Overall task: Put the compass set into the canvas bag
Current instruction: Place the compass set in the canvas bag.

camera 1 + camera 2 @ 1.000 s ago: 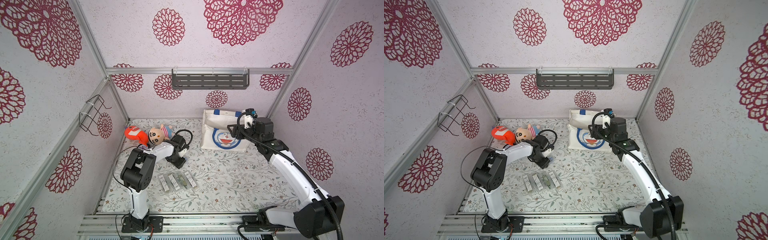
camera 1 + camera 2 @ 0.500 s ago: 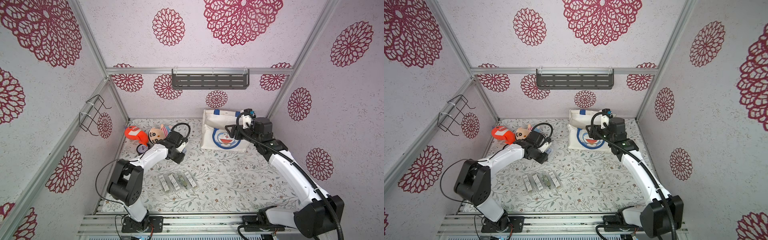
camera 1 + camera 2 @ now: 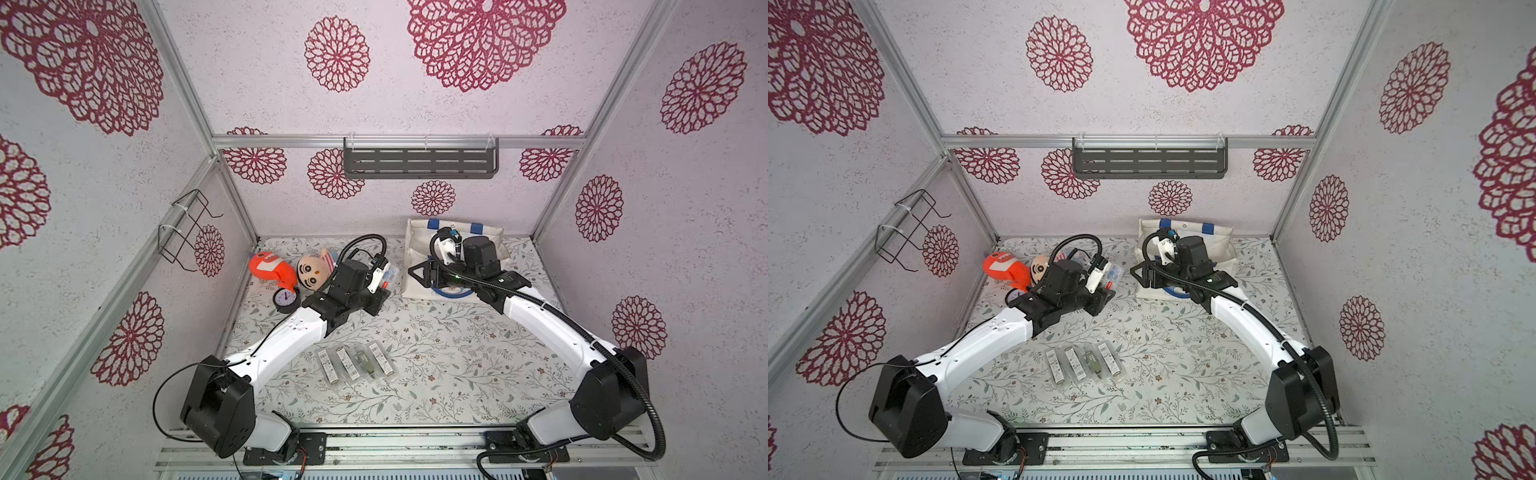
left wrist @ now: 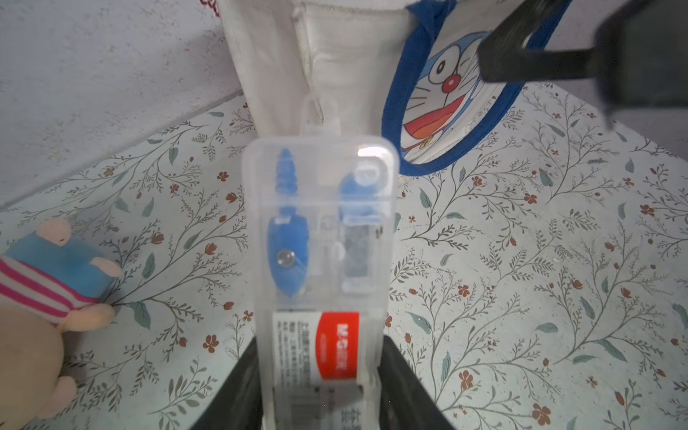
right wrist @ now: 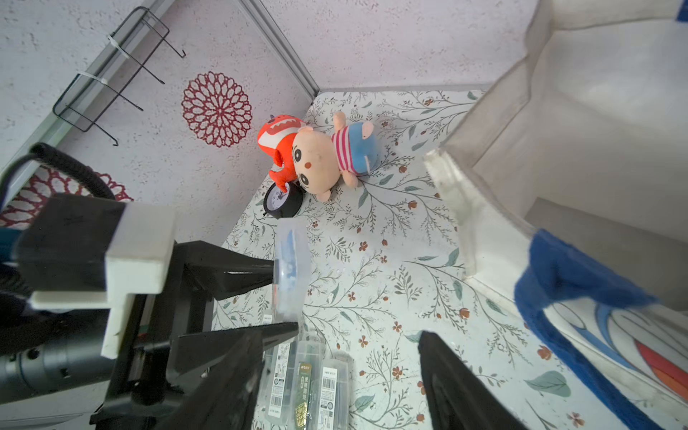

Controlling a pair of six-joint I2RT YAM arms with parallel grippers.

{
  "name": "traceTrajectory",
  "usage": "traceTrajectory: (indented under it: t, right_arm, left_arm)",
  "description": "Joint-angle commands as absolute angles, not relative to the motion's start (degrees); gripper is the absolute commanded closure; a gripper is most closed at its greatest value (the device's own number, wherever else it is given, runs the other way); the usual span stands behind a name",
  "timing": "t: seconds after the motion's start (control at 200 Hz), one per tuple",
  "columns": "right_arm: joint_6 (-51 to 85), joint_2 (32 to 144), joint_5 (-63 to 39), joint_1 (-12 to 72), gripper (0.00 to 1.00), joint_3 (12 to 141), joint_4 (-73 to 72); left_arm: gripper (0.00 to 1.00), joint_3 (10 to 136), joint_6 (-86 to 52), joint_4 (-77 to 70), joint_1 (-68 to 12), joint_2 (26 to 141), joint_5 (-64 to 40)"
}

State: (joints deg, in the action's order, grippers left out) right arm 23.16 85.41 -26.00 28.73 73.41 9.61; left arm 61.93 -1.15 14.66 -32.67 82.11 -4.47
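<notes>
Held compass set moved nearer canvas bag, floral tabletop, red-rosette walls

The left gripper has clamped onto the compass set and carried it rightward in both top views, nearer the canvas bag. Its arm has stretched out, uncovering the small clock. The right gripper has slid leftward across the bag's front.

Back right: canvas bag; back left: plush toys, clock; between: compass set; front: packs.
</notes>
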Motion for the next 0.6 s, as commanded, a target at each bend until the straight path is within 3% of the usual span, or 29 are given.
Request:
traceTrajectory:
  t: [0.0, 0.275, 0.59]
  right_arm:
    - [25.57, 85.97, -29.34, 29.84, 0.32, 76.37, 5.75]
    - [27.86, 89.6, -33.23, 31.46, 0.35, 78.46, 3.08]
    - [28.55, 92.59, -33.75, 32.39, 0.52, 80.08, 2.98]
  left_arm:
    - [0.62, 62.02, -1.1, 10.27, -33.01, 80.15, -6.76]
    - [0.62, 62.93, -0.52, 10.89, -33.85, 80.59, -7.91]
    - [0.62, 63.63, -0.26, 11.31, -33.95, 80.69, -7.68]
